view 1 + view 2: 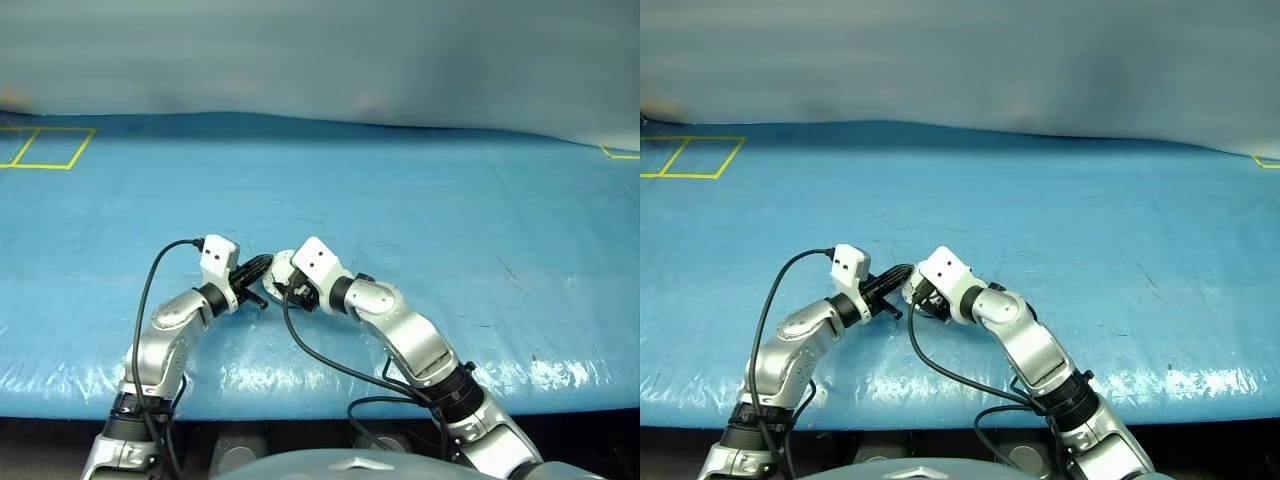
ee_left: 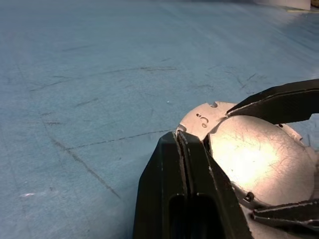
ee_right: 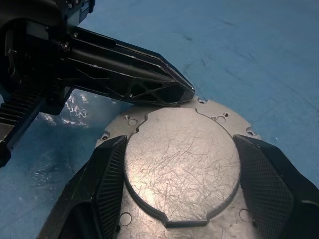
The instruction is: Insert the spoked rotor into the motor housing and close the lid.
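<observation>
Left of frame centre, the left gripper (image 1: 262,285), fingers pinched shut, pressed its tip on the lid (image 3: 182,159), apparently to seat it. Just right, the right gripper (image 3: 179,164) clamped the lid by its raised centre, steadying it.

Blue desk, grey metal disc, black fingers

The desk (image 1: 420,200) is covered in a bright blue sheet, scored with thin dark scratches and glossy with pale glare along its near edge; yellow tape lines (image 1: 45,148) form rectangles at its far left corner. The lid (image 3: 182,164) is plain silvery grey, its raised centre crossed by fine hairline scratches, with small round holes dotting the flat rim. The left end effector (image 2: 185,169) is matte black; the right end effector (image 3: 182,179) is black too, its inner pads (image 3: 112,184) patterned with a fine ribbed grid. Both arms are silver and white with black cables.
</observation>
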`<act>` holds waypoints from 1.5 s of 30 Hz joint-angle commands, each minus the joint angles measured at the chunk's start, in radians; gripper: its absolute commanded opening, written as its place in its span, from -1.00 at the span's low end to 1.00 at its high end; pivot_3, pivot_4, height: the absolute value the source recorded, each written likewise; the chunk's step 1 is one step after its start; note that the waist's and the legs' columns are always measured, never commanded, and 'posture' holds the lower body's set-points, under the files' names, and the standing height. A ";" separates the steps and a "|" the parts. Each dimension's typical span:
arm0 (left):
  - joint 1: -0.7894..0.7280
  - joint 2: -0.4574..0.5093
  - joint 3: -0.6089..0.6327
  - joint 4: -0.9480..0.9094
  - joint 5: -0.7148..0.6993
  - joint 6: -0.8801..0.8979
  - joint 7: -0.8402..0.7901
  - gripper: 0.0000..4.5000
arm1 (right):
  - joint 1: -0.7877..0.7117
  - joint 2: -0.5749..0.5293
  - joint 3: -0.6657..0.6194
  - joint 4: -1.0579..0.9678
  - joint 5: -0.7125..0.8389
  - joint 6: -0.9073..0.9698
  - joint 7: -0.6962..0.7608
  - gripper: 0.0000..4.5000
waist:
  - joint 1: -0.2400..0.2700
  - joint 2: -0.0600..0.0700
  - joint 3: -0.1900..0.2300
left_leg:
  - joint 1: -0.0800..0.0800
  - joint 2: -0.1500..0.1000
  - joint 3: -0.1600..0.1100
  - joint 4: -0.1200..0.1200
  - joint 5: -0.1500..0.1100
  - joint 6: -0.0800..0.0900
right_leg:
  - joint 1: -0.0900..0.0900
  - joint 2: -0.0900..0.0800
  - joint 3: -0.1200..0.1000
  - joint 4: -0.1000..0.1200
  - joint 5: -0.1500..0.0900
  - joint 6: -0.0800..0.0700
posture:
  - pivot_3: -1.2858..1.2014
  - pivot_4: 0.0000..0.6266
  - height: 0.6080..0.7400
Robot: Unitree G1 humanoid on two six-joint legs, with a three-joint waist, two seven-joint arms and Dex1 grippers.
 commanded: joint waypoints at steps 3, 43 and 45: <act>-0.008 0.001 -0.020 -0.012 0.006 0.035 -0.015 -0.99 | 0.010 -0.001 -0.007 0.019 -0.022 0.019 -0.021 0.35 | 0.000 0.000 0.000 | 0.000 0.000 0.000 0.000 0.000 0.000 | 0.000 0.000 0.000 0.000 0.000 0.000 | 0.03 -0.52 1.00; -0.022 0.007 -0.043 -0.028 0.010 0.023 -0.125 -1.00 | 0.296 0.340 -0.570 -0.263 0.573 0.441 -0.149 0.99 | 0.023 0.000 0.000 | -0.005 0.000 0.000 -0.002 0.000 0.000 | -0.004 0.000 0.000 -0.002 -0.001 -0.001 | 0.03 -0.52 1.00; -0.022 0.005 -0.041 -0.028 0.011 0.022 -0.125 -1.00 | 0.295 0.383 -0.608 -0.239 0.635 0.471 -0.182 0.99 | 0.024 0.000 0.000 | -0.006 0.000 0.000 -0.002 0.000 0.000 | -0.004 0.000 0.000 -0.002 -0.001 -0.001 | 0.03 -0.52 1.00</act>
